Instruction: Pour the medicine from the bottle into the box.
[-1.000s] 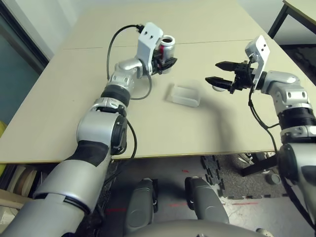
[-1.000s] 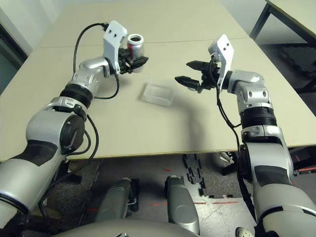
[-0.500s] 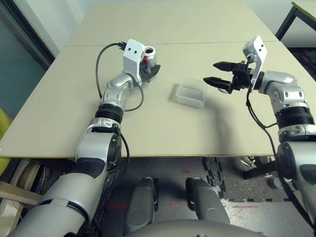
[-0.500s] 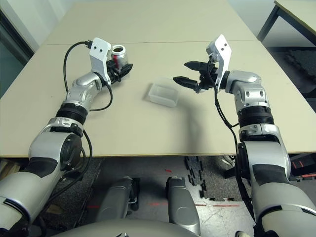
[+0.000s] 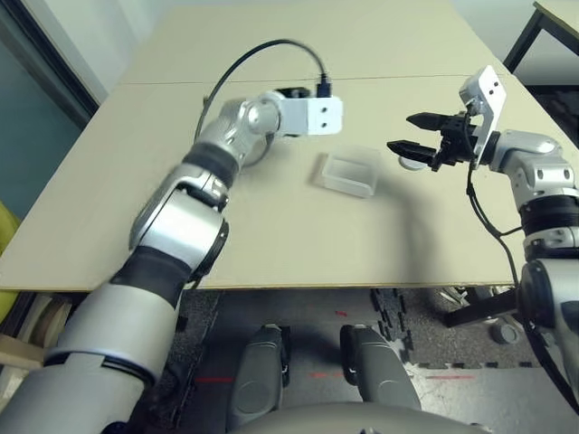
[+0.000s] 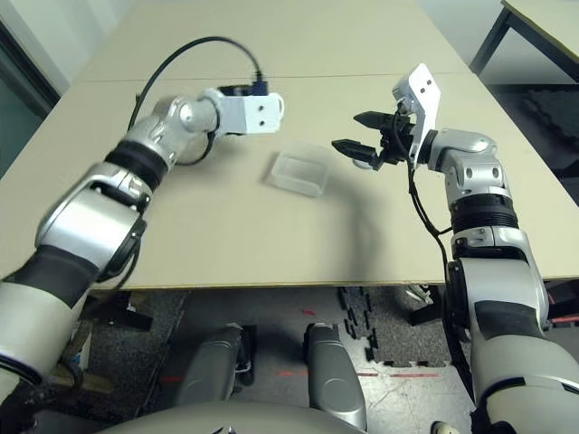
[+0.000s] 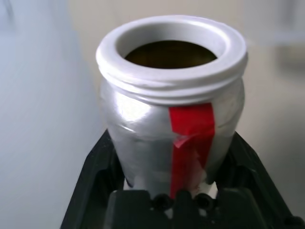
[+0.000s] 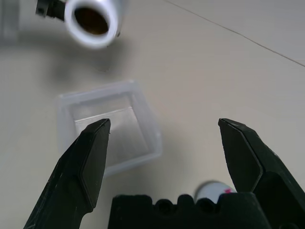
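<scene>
The bench, a pale beige top, is spanning most of the scene, with a thin seam running across it beyond the tools. A second table with a dark leg is standing past the right tool. Dark mottled floor is showing below the bench's near edge, with black interlocking mats and red marks. A dark-framed pale wall is rising beyond the left tool.

Beige table, dark puzzle floor mat, second table's corner
</scene>
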Robot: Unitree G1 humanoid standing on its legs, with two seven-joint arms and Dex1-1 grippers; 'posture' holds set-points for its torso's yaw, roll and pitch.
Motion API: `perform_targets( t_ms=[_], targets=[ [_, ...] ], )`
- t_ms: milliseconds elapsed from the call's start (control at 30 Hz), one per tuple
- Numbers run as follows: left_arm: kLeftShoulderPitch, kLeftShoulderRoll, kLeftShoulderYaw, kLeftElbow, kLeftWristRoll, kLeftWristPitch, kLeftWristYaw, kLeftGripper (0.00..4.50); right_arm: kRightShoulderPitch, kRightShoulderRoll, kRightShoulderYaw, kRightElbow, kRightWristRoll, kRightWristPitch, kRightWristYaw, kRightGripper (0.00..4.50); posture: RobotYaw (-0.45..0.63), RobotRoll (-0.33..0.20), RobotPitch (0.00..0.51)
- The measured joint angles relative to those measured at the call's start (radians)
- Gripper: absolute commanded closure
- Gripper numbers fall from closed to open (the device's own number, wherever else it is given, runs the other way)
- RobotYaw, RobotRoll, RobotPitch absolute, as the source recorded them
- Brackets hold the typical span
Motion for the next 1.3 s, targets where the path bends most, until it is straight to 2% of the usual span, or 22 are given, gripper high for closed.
perform_targets(
  t_ms=[67,133,300,733,1000,1133,1300],
  targets=[
    [-0.023,-0.046,-0.139,0.037,0.138,-0.027,0.024,1.82,0.005,0.0,-0.006,0.0,0.004,0.0,-0.012,0.0,-0.05,0.0,0.112],
    [-0.036,-0.089,-0.202,0.046,0.201,-0.033,0.036,1.82,0.021,0.004,-0.023,-0.009,0.01,0.0,-0.023,0.0,-0.05,0.0,0.112],
    [-0.089,-0.118,-0.191,0.058,0.207,-0.026,0.065,1.82,0.056,0.017,-0.033,-0.053,0.02,0.011,-0.037,0.0,-0.07,0.0,0.106],
    [-0.091,-0.121,-0.168,0.073,0.205,-0.026,0.064,1.82,0.06,0.019,-0.038,-0.087,0.03,0.035,-0.053,0.0,-0.06,0.0,0.114],
    [-0.07,-0.111,-0.001,0.073,0.056,-0.028,-0.051,1.82,0.06,0.019,-0.037,-0.089,0.033,0.042,-0.05,0.0,-0.04,0.0,0.124],
    [-0.029,-0.075,0.099,0.071,-0.033,-0.009,-0.115,1.82,0.06,0.021,-0.035,-0.089,0.032,0.045,-0.037,0.0,-0.01,0.0,0.127],
    [0.014,-0.03,0.316,0.068,-0.229,0.079,-0.219,1.82,0.044,0.026,-0.032,-0.076,0.028,0.044,-0.029,0.0,-0.01,0.0,0.127]
  ],
)
